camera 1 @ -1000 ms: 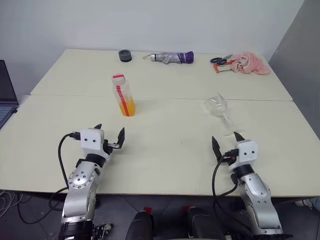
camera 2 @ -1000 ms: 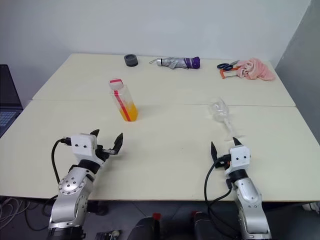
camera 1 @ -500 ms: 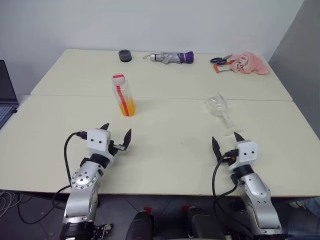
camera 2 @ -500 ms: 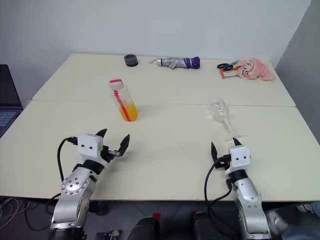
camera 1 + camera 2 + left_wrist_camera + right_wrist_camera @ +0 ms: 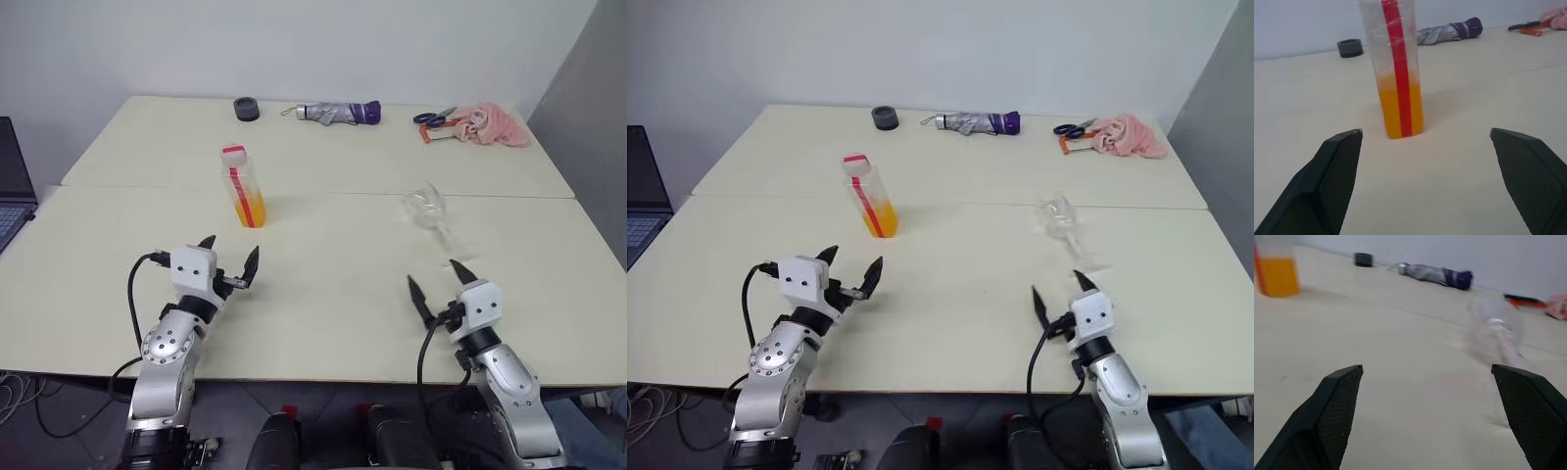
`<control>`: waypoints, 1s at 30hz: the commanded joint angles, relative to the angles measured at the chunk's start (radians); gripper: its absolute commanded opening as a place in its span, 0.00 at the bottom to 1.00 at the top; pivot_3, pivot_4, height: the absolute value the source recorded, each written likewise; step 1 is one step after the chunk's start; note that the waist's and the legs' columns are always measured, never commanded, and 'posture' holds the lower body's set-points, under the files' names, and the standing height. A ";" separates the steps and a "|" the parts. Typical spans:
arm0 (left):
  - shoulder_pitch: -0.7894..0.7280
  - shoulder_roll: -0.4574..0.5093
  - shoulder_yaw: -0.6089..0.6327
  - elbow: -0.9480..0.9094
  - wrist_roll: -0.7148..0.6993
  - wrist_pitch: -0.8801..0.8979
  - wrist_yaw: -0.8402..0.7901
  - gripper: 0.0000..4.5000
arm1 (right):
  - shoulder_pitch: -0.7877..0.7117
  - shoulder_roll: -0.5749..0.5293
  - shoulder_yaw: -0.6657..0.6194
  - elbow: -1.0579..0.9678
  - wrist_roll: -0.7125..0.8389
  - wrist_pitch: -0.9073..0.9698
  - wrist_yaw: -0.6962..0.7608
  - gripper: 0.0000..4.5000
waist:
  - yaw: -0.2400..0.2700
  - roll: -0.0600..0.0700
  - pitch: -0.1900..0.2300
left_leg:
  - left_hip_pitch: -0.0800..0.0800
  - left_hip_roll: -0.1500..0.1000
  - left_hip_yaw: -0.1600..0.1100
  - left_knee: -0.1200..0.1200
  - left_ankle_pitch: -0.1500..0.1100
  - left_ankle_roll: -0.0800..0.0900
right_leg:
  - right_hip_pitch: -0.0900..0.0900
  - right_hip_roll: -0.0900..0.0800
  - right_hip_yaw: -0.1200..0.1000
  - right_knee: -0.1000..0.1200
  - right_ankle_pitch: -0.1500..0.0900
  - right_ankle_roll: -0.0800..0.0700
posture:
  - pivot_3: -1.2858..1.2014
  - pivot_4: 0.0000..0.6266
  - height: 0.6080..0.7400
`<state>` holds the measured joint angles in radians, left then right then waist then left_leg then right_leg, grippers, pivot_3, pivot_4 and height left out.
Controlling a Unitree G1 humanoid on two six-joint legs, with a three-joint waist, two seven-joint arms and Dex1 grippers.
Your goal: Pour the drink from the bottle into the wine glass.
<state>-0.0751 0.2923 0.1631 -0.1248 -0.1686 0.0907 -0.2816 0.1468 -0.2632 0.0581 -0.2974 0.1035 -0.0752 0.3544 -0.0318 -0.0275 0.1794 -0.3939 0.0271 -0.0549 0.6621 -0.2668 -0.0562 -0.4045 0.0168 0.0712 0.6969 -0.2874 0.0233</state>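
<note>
- My L gripper (image 5: 229,267) hovers low over the near part of the table (image 5: 333,294), fingers spread wide, nothing between them.
- My R gripper (image 5: 434,279) also low over the near table edge on the right side, fingers spread wide, holding nothing.
- Bottle (image 5: 242,187) stands upright w/ red-and-white cap on, red label stripe facing me, just beyond my L gripper and apart from it; L wrist view has it between the fingers, nearer the left one.
- Drink (image 5: 1400,110) = orange liquid filling roughly the lower third of the bottle.
- Wine glass (image 5: 429,217) clear, lies on its side on the table just beyond my R gripper, not touching; bowl toward the left, foot closer to me. Blurry in R wrist view, can't tell if anything is in it.
- Bottle and glass well apart, bottle on the left, glass on the right.
- Far edge of table: dark round roll (image 5: 245,109), folded grey-purple umbrella (image 5: 338,113), scissors (image 5: 431,118) beside a pink cloth (image 5: 488,126).
- Laptop (image 5: 12,191) at the far left.
</note>
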 commanded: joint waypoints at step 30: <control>-0.366 0.034 0.007 0.229 0.014 0.115 0.033 0.99 | -0.364 -0.118 0.100 -0.148 0.254 0.405 0.274 1.00 | 0.001 -0.001 0.000 | -0.002 -0.001 -0.003 0.001 0.000 0.000 | 0.000 0.001 -0.003 0.000 0.002 -0.003 | 0.52 0.24 1.00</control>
<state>-0.4143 0.3141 0.1639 0.1073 -0.1558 0.2166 -0.2501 -0.1995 -0.3848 0.1608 -0.4289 0.3541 0.3365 0.6252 -0.0305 -0.0280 0.1792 -0.3958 0.0260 -0.0577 0.6626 -0.2668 -0.0562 -0.4043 0.0178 0.0683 0.6968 -0.2853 0.0208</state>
